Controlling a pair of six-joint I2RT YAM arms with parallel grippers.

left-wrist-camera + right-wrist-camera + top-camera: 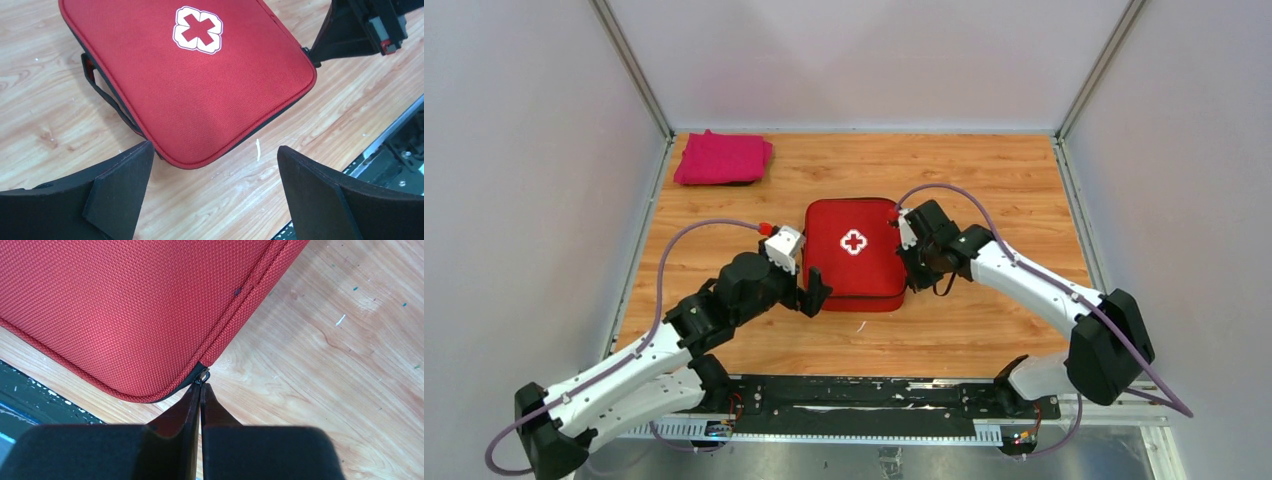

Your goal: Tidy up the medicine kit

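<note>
The medicine kit [854,255] lies closed in the middle of the wooden table, red with a white cross on its lid. My left gripper [816,295] hangs open at the kit's near left corner. In the left wrist view its fingers stand wide on either side of that corner of the medicine kit [200,85], touching nothing, with the left gripper [215,148] well above the table. My right gripper [914,265] is at the kit's right side. In the right wrist view the right gripper [201,386] is shut on the zipper pull [204,375] at a corner of the medicine kit [125,305].
A folded pink cloth [722,158] lies at the back left corner. A black strap [100,90] sticks out along one side of the kit. A small white scrap [258,149] lies on the wood near the kit. A black rail [854,400] runs along the near edge.
</note>
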